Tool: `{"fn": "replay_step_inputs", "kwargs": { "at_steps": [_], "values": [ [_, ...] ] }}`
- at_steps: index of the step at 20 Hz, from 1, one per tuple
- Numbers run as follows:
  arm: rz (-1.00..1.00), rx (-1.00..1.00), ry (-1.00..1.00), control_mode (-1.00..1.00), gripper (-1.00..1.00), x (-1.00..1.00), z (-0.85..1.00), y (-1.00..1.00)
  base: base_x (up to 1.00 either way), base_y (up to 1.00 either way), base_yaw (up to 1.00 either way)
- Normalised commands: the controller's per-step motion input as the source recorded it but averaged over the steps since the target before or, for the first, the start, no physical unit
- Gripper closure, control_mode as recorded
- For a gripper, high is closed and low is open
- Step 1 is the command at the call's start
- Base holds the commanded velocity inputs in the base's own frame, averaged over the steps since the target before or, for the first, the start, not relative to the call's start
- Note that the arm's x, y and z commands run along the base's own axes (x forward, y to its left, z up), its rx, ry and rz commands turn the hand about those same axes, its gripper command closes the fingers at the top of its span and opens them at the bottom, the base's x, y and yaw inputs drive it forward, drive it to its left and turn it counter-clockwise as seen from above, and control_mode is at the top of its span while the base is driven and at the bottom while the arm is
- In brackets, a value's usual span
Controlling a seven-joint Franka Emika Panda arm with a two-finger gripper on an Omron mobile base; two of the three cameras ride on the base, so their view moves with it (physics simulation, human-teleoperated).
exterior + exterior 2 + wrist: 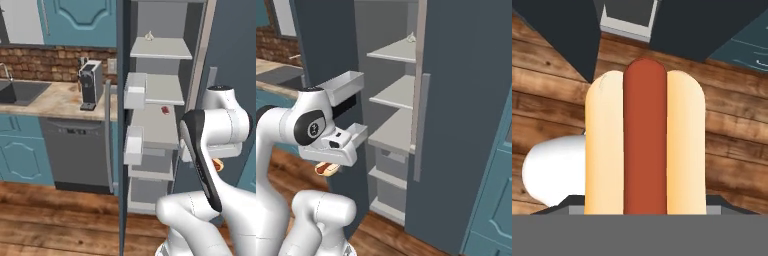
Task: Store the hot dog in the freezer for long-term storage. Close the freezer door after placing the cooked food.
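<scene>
the end effector (pixel 329 162) sits low in front of the open freezer (pixel 155 100), its fingers hidden under the white wrist in both base views. the hot dog (pixel 645 145) is held below the hand; the jaws themselves are hard to make out, but the bun hangs off the floor beneath the hand, so the end effector is clamped on it. in the left base view only a small orange end of the hot dog (pixel 218 164) shows past the forearm, and in the right base view a short stub (pixel 327 169) shows under the wrist.

in the hand view the long axis of the hot dog runs straight up the frame, its rounded far end pointing toward the base of the freezer, with the wooden floor (pixel 732 145) below it. its near end is cut off at the bottom of the frame.

the freezer door (pixel 321 60) stands swung open to the left of the freezer. the left base view shows it edge-on with white bins (pixel 134 91) and its silver handle (pixel 107 135); the right base view shows the inner face instead.

a whitish bulb (pixel 148 36) rests on the top shelf of the freezer, and a small dark-red item (pixel 165 110) lies on the third shelf down; the right base view hides the red item behind the closed right door (pixel 466 120).
</scene>
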Motion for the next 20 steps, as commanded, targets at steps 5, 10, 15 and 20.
{"fn": "replay_step_inputs", "kwargs": {
  "at_steps": [5,10,15,20],
  "values": [
    [0.00,0.00,0.00,1.00,1.00,0.00,0.00,0.00,0.11,-0.22,0.20],
    [0.00,0.00,0.00,1.00,1.00,0.00,0.00,0.00,0.22,-0.41,0.11],
    [0.00,0.00,0.00,1.00,1.00,0.00,0.00,0.00,0.48,-0.09,0.06],
    [0.00,0.00,0.00,1.00,1.00,0.00,0.00,0.00,0.37,-0.25,0.04]
  ]
}}
